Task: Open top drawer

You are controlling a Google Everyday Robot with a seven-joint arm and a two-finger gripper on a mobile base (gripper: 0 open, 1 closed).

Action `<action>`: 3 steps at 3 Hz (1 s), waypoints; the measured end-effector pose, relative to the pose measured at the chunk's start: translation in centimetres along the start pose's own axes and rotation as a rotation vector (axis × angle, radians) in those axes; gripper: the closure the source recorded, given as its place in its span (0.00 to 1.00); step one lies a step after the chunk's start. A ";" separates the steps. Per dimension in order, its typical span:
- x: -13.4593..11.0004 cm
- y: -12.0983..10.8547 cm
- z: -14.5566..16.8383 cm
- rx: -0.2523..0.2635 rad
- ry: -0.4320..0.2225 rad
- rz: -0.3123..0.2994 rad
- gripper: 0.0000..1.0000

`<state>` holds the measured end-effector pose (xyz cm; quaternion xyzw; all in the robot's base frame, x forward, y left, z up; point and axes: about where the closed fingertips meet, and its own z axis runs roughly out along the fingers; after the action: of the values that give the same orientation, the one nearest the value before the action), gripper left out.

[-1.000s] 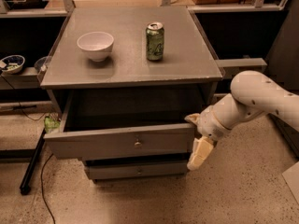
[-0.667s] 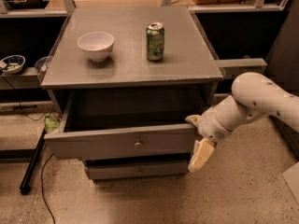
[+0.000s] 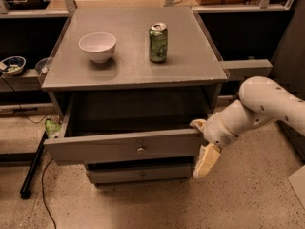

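The top drawer (image 3: pixel 124 147) of the grey cabinet stands pulled out toward me, its dark inside showing and a small round knob (image 3: pixel 140 150) at the centre of its front panel. My gripper (image 3: pixel 203 143) is at the right end of that front panel, on a white arm coming in from the right. Its cream fingers (image 3: pixel 207 160) are spread apart, one at the panel's top corner and one hanging below it, so the gripper is open.
A white bowl (image 3: pixel 97 46) and a green can (image 3: pixel 158 42) stand on the cabinet top (image 3: pixel 190 66). A lower drawer (image 3: pixel 138 174) sits shut beneath. A black stand leg (image 3: pixel 33 168) and a cable lie on the floor at left. Shelves with a small dish (image 3: pixel 12 65) flank the left side.
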<state>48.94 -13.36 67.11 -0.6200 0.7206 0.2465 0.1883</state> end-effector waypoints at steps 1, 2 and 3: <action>-0.1 0.1 -0.2 -0.006 -0.012 -0.003 0.00; -0.1 0.6 -0.6 -0.028 -0.052 -0.008 0.00; 0.6 1.9 -1.4 -0.057 -0.107 -0.022 0.00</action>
<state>47.03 -14.40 68.13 -0.6190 0.6953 0.2976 0.2117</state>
